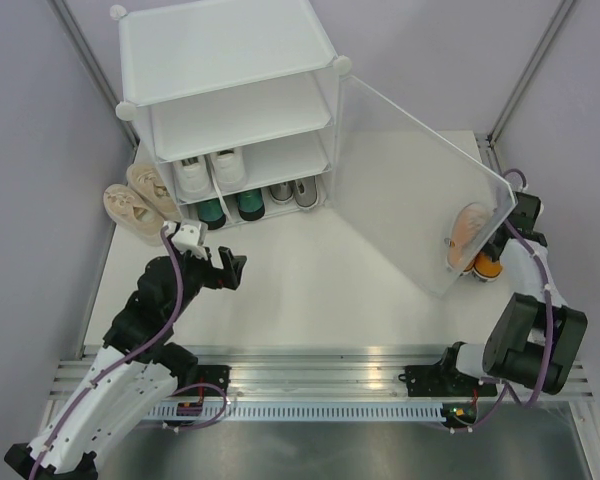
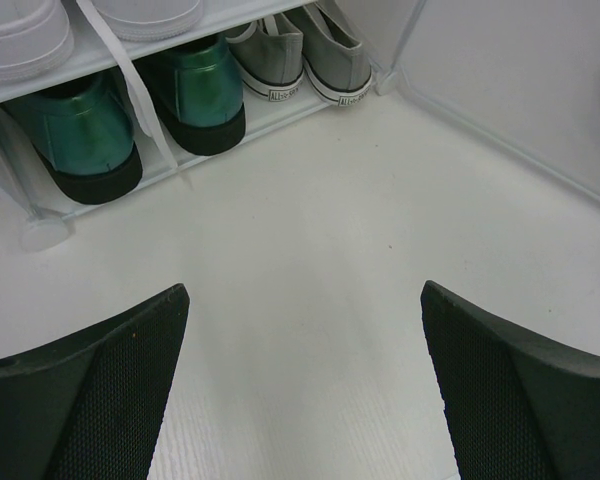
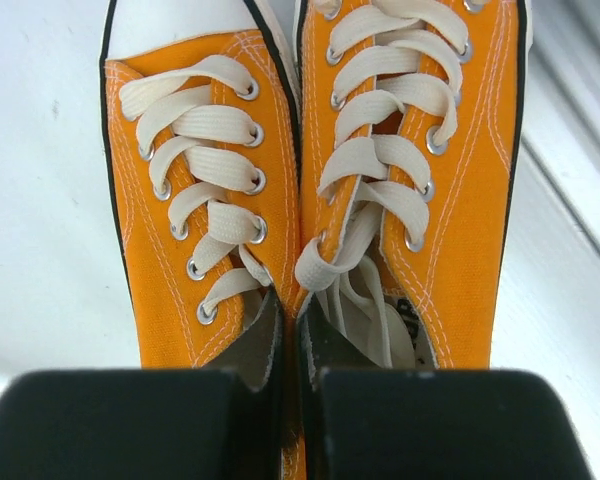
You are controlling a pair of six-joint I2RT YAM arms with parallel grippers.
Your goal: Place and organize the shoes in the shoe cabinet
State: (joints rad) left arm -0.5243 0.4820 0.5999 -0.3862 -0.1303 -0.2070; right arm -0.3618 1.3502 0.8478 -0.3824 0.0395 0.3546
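Two orange sneakers (image 3: 200,220) lie side by side at the table's right, partly behind the clear door (image 1: 410,180) of the shoe cabinet (image 1: 230,60). My right gripper (image 3: 292,330) is shut on their two touching inner collars, one finger inside each shoe. White shoes (image 1: 210,170) sit on the middle shelf. Dark green shoes (image 2: 80,130) and grey shoes (image 2: 310,55) stand on the bottom shelf. A beige pair (image 1: 140,200) lies on the table left of the cabinet. My left gripper (image 2: 305,330) hangs open over bare table in front of the cabinet.
The swung-open door panel (image 2: 520,80) slants across the table's right half between the cabinet and the orange pair (image 1: 485,265). Grey walls close in the table on both sides. A metal rail (image 1: 320,360) runs along the near edge.
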